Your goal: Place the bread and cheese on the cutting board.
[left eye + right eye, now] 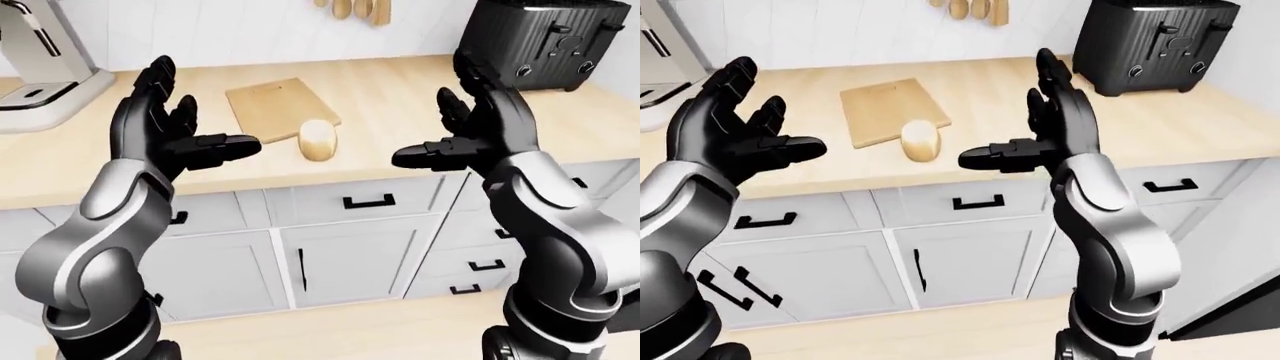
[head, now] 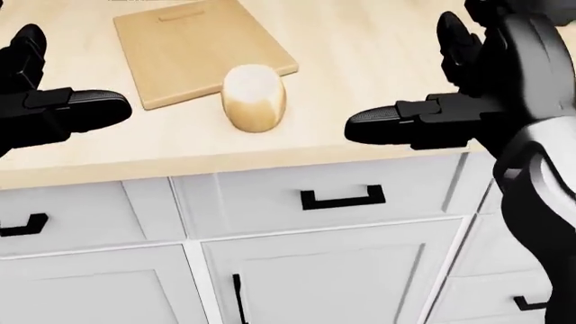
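A pale bread loaf [image 2: 254,97] lies on the wooden counter, touching the near right corner of the light wooden cutting board [image 2: 198,48]. I see no cheese in any view. My left hand [image 1: 175,124] is raised, open and empty, to the left of the board. My right hand [image 1: 470,124] is raised, open and empty, to the right of the bread. Both hands hover above the counter's near edge, palms facing each other.
A black toaster [image 1: 540,37] stands on the counter at the top right. A white stand mixer [image 1: 45,71] stands at the top left. Wooden utensils [image 1: 355,9] hang on the wall. White cabinets with black handles [image 2: 342,199] run below the counter [image 2: 378,54].
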Available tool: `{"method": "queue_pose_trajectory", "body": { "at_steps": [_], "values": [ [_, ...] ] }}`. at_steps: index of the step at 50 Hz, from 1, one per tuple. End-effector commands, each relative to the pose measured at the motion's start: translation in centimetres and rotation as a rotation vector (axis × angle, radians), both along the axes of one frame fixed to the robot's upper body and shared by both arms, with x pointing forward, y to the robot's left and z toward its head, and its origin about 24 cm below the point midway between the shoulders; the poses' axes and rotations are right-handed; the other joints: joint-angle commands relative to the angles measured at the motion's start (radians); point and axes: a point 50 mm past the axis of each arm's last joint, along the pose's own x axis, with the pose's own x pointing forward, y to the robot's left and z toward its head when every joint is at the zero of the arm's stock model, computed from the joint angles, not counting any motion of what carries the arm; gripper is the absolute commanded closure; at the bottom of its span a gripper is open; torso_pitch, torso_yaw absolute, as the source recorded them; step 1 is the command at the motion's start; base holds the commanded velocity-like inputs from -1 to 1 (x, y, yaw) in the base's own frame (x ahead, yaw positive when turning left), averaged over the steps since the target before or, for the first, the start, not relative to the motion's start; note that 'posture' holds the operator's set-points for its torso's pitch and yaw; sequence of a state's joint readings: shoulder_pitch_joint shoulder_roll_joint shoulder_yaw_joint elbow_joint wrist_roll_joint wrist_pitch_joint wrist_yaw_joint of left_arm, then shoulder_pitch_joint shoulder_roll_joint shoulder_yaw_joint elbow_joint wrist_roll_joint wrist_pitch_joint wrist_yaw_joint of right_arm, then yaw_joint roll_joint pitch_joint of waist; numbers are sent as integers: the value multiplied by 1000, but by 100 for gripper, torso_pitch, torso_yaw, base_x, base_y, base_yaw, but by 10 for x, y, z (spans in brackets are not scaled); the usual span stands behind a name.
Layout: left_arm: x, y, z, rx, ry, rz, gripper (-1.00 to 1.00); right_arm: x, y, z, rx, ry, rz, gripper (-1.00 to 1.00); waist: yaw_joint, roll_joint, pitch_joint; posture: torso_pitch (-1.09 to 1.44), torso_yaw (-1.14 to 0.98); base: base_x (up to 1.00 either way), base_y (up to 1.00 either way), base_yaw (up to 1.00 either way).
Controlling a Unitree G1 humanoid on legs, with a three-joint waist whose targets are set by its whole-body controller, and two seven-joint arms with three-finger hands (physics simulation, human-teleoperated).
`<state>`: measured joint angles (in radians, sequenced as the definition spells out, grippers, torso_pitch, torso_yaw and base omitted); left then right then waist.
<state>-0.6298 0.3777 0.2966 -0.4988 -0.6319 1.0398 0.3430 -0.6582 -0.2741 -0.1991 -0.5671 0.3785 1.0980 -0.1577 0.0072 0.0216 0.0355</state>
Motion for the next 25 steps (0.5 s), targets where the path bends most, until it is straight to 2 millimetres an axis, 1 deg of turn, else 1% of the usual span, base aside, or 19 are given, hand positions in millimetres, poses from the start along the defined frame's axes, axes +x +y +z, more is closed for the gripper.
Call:
{"method": "queue_pose_trajectory", "body": {
  "at_steps": [1, 3, 4, 5, 6, 7, 8, 9, 11, 13, 15, 16, 17, 18, 19, 20, 21, 23, 25],
  "values": [
    [-4, -3, 14, 4, -85, -15, -100, -5, -4, 17, 2, -101, -22, -100, -3, 0, -17, 0, 0, 11, 13, 0],
    [-5, -3, 15, 5, -87, -16, -100, -6, -3, 18, 1, -102, -21, -100, 0, -27, -13, 0, 0, 10, 15, 0],
    [-5, -2, 15, 4, -87, -15, -100, -6, -3, 18, 2, -102, -23, -100, 2, -47, -16, 0, 0, 10, 15, 0],
    [-5, -3, 15, 5, -87, -16, -100, -6, -3, 18, 3, -103, -23, -100, 4, -77, -22, 0, 0, 9, 15, 0],
    [-5, -3, 16, 5, -87, -16, -100, -6, -3, 19, 2, -103, -23, -100, 5, -74, -25, 0, 0, 9, 14, 0],
    [-5, -3, 16, 5, -87, -16, -100, -6, -3, 18, 2, -103, -23, -100, -5, -58, -21, 0, 0, 9, 15, 0],
    [-5, -3, 16, 6, -87, -16, -100, -6, -3, 18, 2, -102, -22, -100, -2, -71, -18, 0, 0, 9, 15, 0],
    [-5, -3, 16, 5, -87, -16, -100, -6, -3, 18, 1, -102, -22, -100, -6, -68, -23, 0, 0, 9, 15, 0],
    [-4, -3, 15, 5, -87, -16, -100, -5, -3, 17, 0, -101, -21, -100, -7, -57, -26, 0, 0, 9, 15, 0],
    [-4, -3, 16, 5, -87, -16, -100, -5, -3, 18, 0, -101, -21, -100, -8, -40, -18, 0, 0, 8, 15, 0],
    [-4, -3, 16, 5, -87, -17, -100, -6, -3, 19, 1, -102, -22, -100, -10, -17, -11, 0, 0, 7, 15, 0],
    [-5, -3, 16, 4, -88, -17, -100, -6, -3, 18, 1, -102, -22, -100, -13, 1, -9, 0, 0, 5, 15, 0],
    [-5, -3, 16, 3, -89, -16, -100, -6, -3, 18, 1, -102, -22, -100, -16, 24, -16, 0, 0, 5, 15, 0],
    [-5, -3, 17, 3, -89, -16, -100, -6, -3, 19, 1, -101, -21, -100, -18, 61, -28, 0, 0, 3, 16, 0],
    [-5, -3, 17, 2, -89, -15, -100, -6, -3, 18, 1, -101, -22, -100, -25, 68, -42, 0, 0, 0, 14, 0],
    [-5, -3, 17, 3, -89, -16, -100, -7, -3, 19, 1, -102, -22, -100, -10, 53, -29, 0, 0, 0, 15, 0],
    [-6, -3, 17, 3, -89, -16, -100, -7, -3, 19, 1, -103, -23, -100, -14, 59, -24, 0, 0, 0, 15, 0],
    [-6, -3, 18, 2, -90, -15, -100, -7, -3, 19, 0, -102, -23, -100, -9, 35, -31, 0, 0, 0, 15, 0],
    [-6, -3, 17, 3, -88, -15, -100, -6, -4, 19, 1, -102, -24, -100, -8, 15, -29, 0, 0, 0, 15, 0]
  ]
}}
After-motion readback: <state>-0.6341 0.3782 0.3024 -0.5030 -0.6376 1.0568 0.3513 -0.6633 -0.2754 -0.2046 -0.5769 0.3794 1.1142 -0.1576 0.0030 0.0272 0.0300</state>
